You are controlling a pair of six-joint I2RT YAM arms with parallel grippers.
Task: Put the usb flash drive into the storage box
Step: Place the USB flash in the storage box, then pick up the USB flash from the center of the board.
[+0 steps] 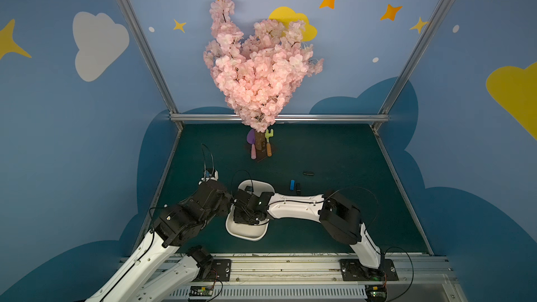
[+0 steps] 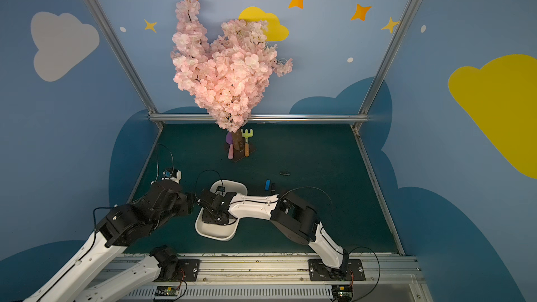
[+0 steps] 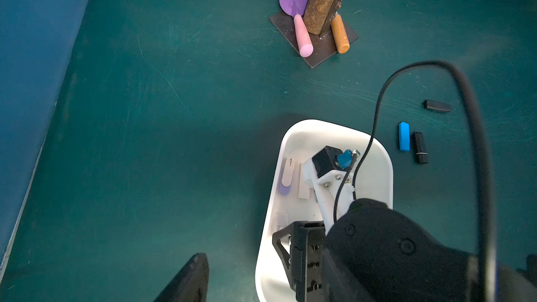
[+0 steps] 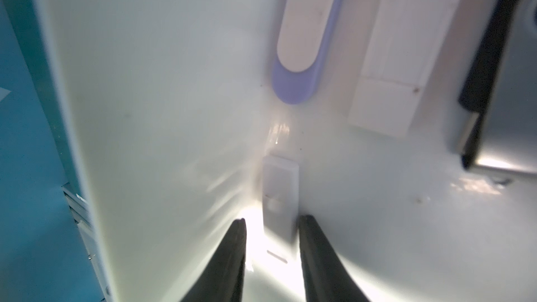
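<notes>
The shallow white plastic storage box (image 1: pixel 247 236) sits on the dark green tabletop (image 1: pixel 334 155), near the front and a little left of centre. The right arm reaches in from the right and the right claw (image 4: pixel 271 220) is down inside the box. Its two black fingers (image 4: pixel 232 257) stand slightly apart, with a small white usb flash drive (image 4: pixel 280 199) lying flat on the box floor between them. A bright gap shows between one finger and the drive, while the other finger is right at its edge, so the claw does not clamp it.

Farther inside the box lie a rounded white-and-lilac stick (image 4: pixel 305 39) and, just beside it, a flat white rectangular stick (image 4: pixel 392 53).

The left claw (image 1: pixel 229 202) hangs just beside the box's left rim. In the left wrist view both of its fingers (image 3: pixel 189 277) show, standing wide apart, one above bare tabletop and the other in front of the black right arm.

Right of the box and a little farther away, a blue stick (image 1: pixel 292 185) and a black stick (image 1: pixel 298 187) lie side by side on the tabletop. A second black stick (image 1: pixel 308 173) lies farther off again.
</notes>
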